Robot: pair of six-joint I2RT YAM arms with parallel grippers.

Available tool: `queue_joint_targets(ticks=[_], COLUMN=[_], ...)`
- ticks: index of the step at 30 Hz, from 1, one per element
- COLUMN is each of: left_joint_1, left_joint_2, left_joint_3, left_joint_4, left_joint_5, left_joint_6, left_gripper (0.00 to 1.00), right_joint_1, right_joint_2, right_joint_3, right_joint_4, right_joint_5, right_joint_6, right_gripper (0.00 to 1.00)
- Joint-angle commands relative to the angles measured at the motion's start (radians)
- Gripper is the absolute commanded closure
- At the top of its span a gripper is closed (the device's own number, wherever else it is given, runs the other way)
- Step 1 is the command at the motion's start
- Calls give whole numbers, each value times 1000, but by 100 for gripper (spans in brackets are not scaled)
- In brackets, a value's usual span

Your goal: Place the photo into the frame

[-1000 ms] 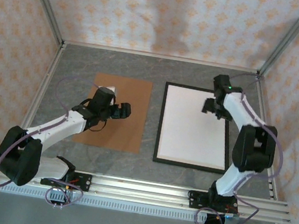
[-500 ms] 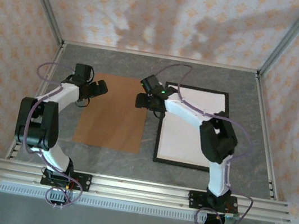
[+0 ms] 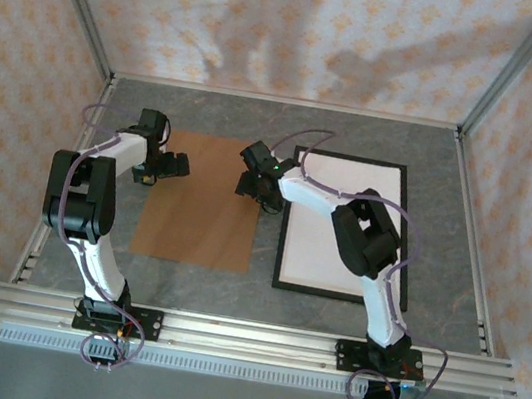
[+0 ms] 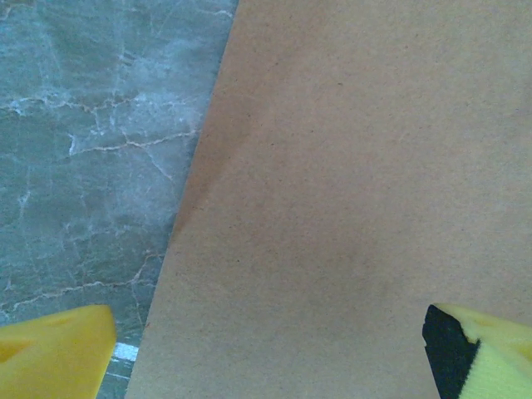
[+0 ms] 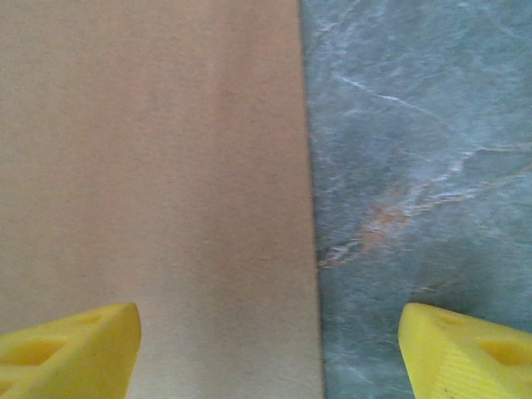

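While the photo [image 3: 315,243], a large rectangular paper print, lies plain white back up inside the thin black rectangular frame [image 3: 332,293] on the right of the table, the flat brown rectangular backing board [image 3: 197,219] sits apart to the left, a strip of table between them. Judgement: insertion looks done; fitting the board over the print remains.

Left gripper [image 3: 175,165] hangs over the board's far left edge, yellow fingertips spread wide, nothing between them. Right gripper [image 3: 251,185] straddles the board's far right edge, fingertips apart, one over board, one over table, holding nothing.

Surface: grey marbled table top [image 3: 259,305], flat. Aluminium rail [image 3: 244,336] at the near edge carries both arm bases. Room: peach wallpaper [image 3: 293,32] with small orange motifs on three sides, metal posts at the corners, arm shadows on the back wall.
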Motion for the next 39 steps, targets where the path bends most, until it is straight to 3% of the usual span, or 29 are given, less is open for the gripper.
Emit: queue_joint_targets(ticks=[1,8,14,26,39], left_joint_1=[11,11,11,11,11], left_joint_2=[3,13,-1,-55,-66], left_joint_3=[-24,-71,-126,-200,-278], left_joint_4=[-16,18,77,171,296], left_joint_5=[-8,66,164,259,353], left_joint_6=[15,-11,-43,-106,-189], left_gripper=[4,5,12,21,29], right_joint_1=[11,12,14,14,8], right_joint_2=[41,70,70,91,93], right_joint_3=[25,25,20,41,38], right_joint_4=[24,49,109,157,213], right_joint_5=[-23,-74,-145,-209,-259], right_joint_6=[38,74,95,111,116], right_gripper=[20,23,30,42,45])
